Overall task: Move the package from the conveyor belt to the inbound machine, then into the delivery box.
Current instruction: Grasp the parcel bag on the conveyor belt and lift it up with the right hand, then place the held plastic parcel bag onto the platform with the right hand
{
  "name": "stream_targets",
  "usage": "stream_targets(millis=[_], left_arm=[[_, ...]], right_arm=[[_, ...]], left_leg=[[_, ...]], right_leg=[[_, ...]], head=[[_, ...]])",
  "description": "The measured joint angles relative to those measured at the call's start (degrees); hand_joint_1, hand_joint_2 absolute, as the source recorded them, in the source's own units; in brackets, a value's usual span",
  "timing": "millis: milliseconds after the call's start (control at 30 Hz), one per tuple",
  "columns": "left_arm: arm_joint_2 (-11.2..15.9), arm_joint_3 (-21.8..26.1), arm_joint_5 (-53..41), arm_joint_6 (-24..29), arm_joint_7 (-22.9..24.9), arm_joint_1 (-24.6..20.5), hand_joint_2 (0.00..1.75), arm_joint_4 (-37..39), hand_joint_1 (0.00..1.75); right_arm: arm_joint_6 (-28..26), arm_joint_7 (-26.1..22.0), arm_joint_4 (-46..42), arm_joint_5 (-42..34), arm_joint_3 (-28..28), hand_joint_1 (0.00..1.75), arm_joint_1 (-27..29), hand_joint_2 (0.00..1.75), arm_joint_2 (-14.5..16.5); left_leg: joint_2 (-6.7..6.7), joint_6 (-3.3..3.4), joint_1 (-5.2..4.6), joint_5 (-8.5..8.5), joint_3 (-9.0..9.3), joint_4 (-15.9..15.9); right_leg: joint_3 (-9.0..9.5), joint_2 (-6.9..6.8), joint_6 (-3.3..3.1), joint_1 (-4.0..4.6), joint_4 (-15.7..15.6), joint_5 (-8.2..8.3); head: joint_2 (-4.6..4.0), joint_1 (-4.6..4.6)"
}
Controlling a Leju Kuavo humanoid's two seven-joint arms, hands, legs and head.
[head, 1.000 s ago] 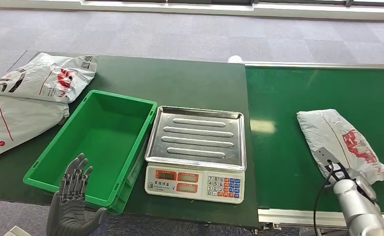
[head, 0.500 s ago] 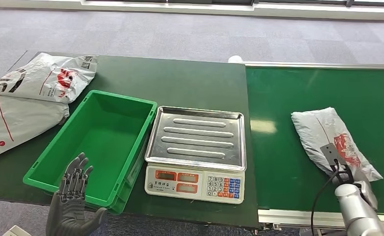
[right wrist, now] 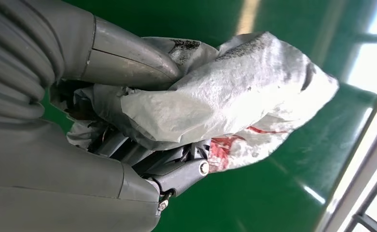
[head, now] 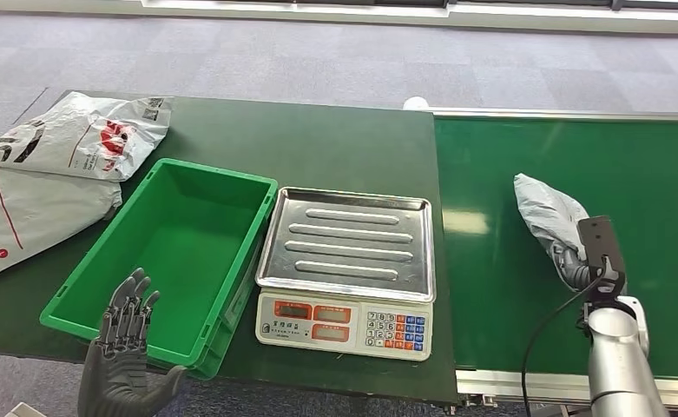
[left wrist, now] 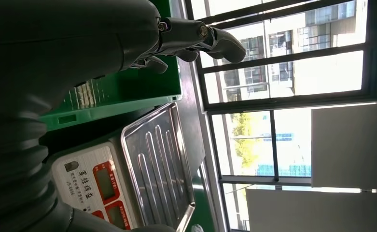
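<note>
A grey plastic package [head: 548, 213] with red print lies on the green conveyor belt [head: 569, 156], crumpled upward at its near end. My right hand [head: 581, 263] grips that near end; the right wrist view shows thumb and fingers [right wrist: 128, 63] closed around the package [right wrist: 234, 92]. The scale with its steel tray [head: 346, 243] stands left of the belt. Further left sits the green delivery box [head: 83, 278], with nothing in it. My left hand [head: 127, 352] hovers at the box's near edge, palm up and fingers spread, holding nothing.
Two more grey packages [head: 83, 135] [head: 31, 213] lie on the dark table [head: 318, 143] at the far left, beside the box. The scale's keypad and displays [head: 344, 323] face me. A metal rail [head: 526, 382] borders the belt's near side.
My right hand has closed on the package's near end and lifted it, bunching the bag toward the scale. The left hand has stayed where it was.
</note>
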Motion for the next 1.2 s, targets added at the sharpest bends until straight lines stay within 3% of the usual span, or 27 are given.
stream_targets(millis=[167, 300, 467, 600, 700, 967, 1133, 1200], left_arm=[[0.0, -0.1, -0.2, 0.5, -1.0, -0.2, 1.75, 0.1, 0.0], [0.0, -0.5, -0.5, 1.4, -1.8, -0.7, 1.75, 0.7, 0.0], [0.0, -2.0, -1.3, 3.2, -2.9, -1.0, 1.75, 1.6, 0.0], [0.2, -3.7, -1.6, 4.3, -3.2, -1.6, 1.75, 2.4, 0.0], [0.3, -4.5, -1.6, 4.7, -3.3, -1.7, 1.75, 2.9, 0.0], [0.8, -5.2, -1.6, 5.2, -3.3, -1.9, 1.75, 3.7, 0.0], [0.9, -6.1, -1.7, 5.9, -2.9, -2.0, 1.75, 3.8, 0.0], [1.1, -6.4, -1.6, 6.1, -2.3, -2.0, 1.75, 3.8, 0.0]], right_arm=[[0.2, -6.5, -14.9, -11.0, 3.0, 1.75, 4.5, 1.75, 2.8], [-1.6, -6.3, -28.3, -15.4, 9.2, 1.75, 6.6, 1.75, 4.5], [-1.9, -5.3, -37.6, -16.0, 20.7, 1.75, 6.2, 1.75, 6.3], [-1.8, -3.4, -40.4, -15.1, 29.9, 1.75, 5.0, 1.75, 8.3], [-2.5, -3.2, -41.4, -15.2, 33.6, 1.75, 4.6, 1.75, 8.7], [-2.1, -2.6, -42.1, -15.3, 37.3, 1.75, 3.9, 1.75, 9.0], [-1.2, 4.2, -41.2, -13.2, 41.0, 1.75, 1.7, 1.75, 10.9], [-1.1, 8.4, -40.1, -13.1, 42.1, 0.87, 0.0, 1.75, 12.0]], left_leg=[[0.02, -0.03, 0.0, 0.02, -0.12, 0.0], [0.09, -0.07, 0.01, 0.04, -0.15, 0.0], [0.18, -0.14, 0.02, 0.08, -0.15, -0.1], [0.12, -0.19, 0.03, 0.14, -0.13, -0.1], [0.06, -0.18, 0.03, 0.15, -0.15, -0.1], [0.08, -0.19, 0.02, 0.15, -0.17, -0.1], [0.14, -0.24, 0.05, 0.17, -0.16, -0.1], [0.14, -0.28, 0.08, 0.19, -0.16, -0.1]], right_leg=[[-0.17, 0.03, -0.01, 0.0, 0.0, 0.0], [-0.28, 0.14, -0.07, 0.02, 0.1, -0.03], [-0.33, 0.28, -0.13, 0.02, 0.1, -0.01], [-0.32, 0.14, -0.14, 0.03, 0.1, 0.0], [-0.3, 0.08, -0.15, 0.02, 0.1, 0.01], [-0.33, 0.17, -0.15, 0.02, 0.1, 0.01], [-0.36, 0.23, -0.19, 0.08, 0.1, 0.03], [-0.37, 0.23, -0.21, 0.09, 0.2, 0.04]], head=[[0.0, 0.0], [0.0, 0.0], [0.0, 0.0], [0.0, 0.0], [0.0, 0.0], [0.0, 0.0], [0.0, 0.0], [0.0, 0.0]])
